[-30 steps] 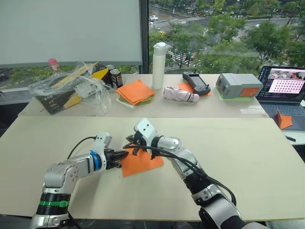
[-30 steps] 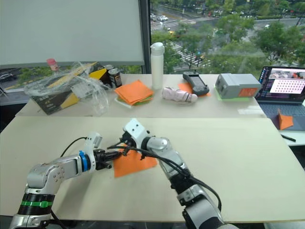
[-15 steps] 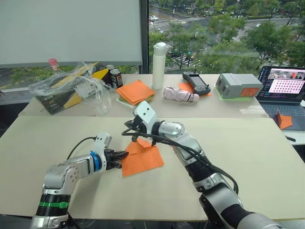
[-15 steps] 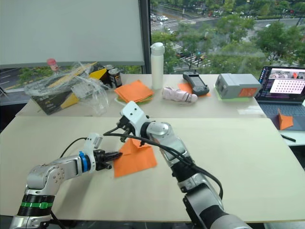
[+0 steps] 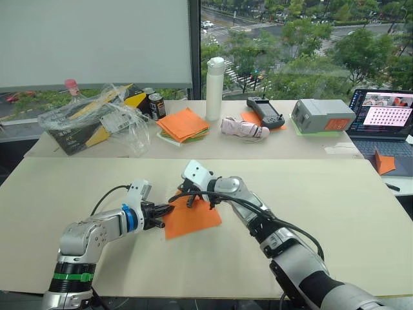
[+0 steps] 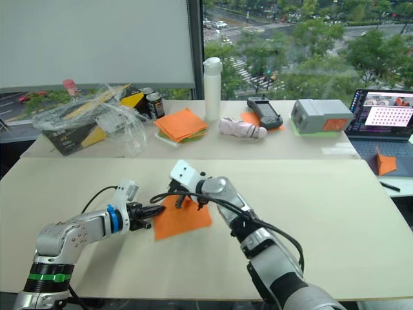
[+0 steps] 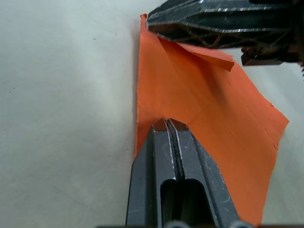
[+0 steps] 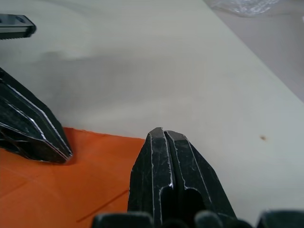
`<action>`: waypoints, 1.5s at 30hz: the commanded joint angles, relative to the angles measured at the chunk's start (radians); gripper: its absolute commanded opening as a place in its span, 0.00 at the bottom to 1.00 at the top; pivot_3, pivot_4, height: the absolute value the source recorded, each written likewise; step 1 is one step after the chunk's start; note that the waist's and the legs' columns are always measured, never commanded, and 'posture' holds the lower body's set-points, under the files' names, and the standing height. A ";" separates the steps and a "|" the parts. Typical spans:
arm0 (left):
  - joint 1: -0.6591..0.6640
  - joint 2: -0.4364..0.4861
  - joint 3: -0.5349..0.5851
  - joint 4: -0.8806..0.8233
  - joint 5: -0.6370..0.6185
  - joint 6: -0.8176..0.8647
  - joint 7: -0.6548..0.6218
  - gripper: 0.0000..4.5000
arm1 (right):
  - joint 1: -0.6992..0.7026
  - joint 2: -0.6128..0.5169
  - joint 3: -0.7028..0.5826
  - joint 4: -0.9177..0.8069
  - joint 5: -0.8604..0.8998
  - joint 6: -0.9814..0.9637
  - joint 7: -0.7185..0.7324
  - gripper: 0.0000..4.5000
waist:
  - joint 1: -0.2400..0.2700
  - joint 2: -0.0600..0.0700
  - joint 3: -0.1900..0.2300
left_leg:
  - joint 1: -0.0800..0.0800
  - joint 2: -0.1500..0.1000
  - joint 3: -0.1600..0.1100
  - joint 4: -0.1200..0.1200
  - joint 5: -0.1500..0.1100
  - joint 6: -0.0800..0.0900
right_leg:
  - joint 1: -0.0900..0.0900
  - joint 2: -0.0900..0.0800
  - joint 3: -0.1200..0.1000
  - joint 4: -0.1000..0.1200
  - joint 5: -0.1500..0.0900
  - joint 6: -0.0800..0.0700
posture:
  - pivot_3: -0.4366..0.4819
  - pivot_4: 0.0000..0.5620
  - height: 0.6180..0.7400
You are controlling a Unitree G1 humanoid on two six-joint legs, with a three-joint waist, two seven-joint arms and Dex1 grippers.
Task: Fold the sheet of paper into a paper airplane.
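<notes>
The sheet of paper [image 5: 192,219] lies flat on the near table, bright orange, with faint creases and a small turned-up flap [image 7: 209,51] at its far left corner. My left gripper [image 5: 168,209] is shut and lies low, its tips resting on the sheet's left edge [image 7: 166,125]. My right gripper [image 5: 186,197] is shut too, tips down on the sheet's far left corner [image 8: 164,136], close to the left gripper's fingers [image 8: 33,130]. I cannot tell whether any paper is pinched between either pair of fingers.
On the far table stand a stack of orange and green sheets [image 5: 184,124], a white bottle [image 5: 215,79], a can [image 5: 157,105], a plastic-wrapped box [image 5: 97,119], a controller [image 5: 265,111], a grey box [image 5: 322,115] and a laptop [image 5: 386,116].
The right gripper rose clear of the sheet half a second ago, then came back down; the sheet lies flat. The left gripper has stayed put.
</notes>
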 commanded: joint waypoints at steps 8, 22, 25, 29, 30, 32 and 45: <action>0.025 -0.004 -0.020 0.011 0.011 0.022 0.013 0.00 | -0.004 0.020 0.013 0.013 -0.037 -0.061 0.011 0.00 | 0.000 0.000 0.000 | 0.000 0.000 0.000 0.000 0.000 0.000 | 0.000 0.000 0.000 0.000 0.000 0.000 | 0.48 0.27 1.00; 0.024 -0.006 -0.017 0.005 0.007 0.028 0.013 0.00 | 0.004 0.012 0.002 0.031 -0.079 -0.052 -0.021 0.00 | 0.000 0.000 0.000 | 0.000 0.000 0.000 0.000 0.000 0.000 | 0.000 0.000 0.000 0.000 0.000 0.000 | 0.48 0.27 1.00; 0.024 -0.005 -0.017 0.005 0.006 0.030 0.013 0.00 | -0.004 0.009 -0.006 0.045 -0.081 -0.050 -0.034 0.00 | 0.000 0.000 0.000 | 0.000 0.000 0.000 0.000 0.000 0.000 | 0.000 0.000 0.000 0.000 0.000 0.000 | 0.48 0.27 1.00; 0.022 -0.004 -0.017 0.007 0.006 0.030 0.011 0.00 | -0.008 0.010 -0.013 0.054 -0.081 -0.051 -0.044 0.00 | 0.000 0.000 0.000 | 0.000 0.000 0.000 0.000 0.000 0.000 | 0.000 0.000 0.000 0.000 0.000 0.000 | 0.48 0.27 1.00; 0.022 -0.004 -0.018 0.007 0.007 0.029 0.011 0.00 | -0.008 0.011 -0.015 0.055 -0.080 -0.051 -0.047 0.00 | 0.000 0.000 0.000 | 0.000 0.000 0.000 0.000 0.000 0.000 | 0.000 0.000 0.000 0.000 0.000 0.000 | 0.48 0.27 1.00; 0.020 -0.004 -0.018 0.010 0.007 0.028 0.010 0.00 | -0.009 0.014 -0.020 0.058 -0.076 -0.051 -0.054 0.00 | 0.000 0.000 0.000 | 0.000 0.000 0.000 0.000 0.000 0.000 | 0.000 0.000 0.000 0.000 0.000 0.000 | 0.48 0.27 1.00; 0.017 -0.003 -0.016 0.010 0.006 0.032 0.010 0.00 | -0.016 0.005 -0.069 0.041 -0.043 -0.027 -0.055 0.00 | 0.000 0.000 0.000 | 0.000 0.000 0.000 0.000 0.000 0.000 | 0.000 0.000 0.000 0.000 0.000 0.000 | 0.48 0.27 1.00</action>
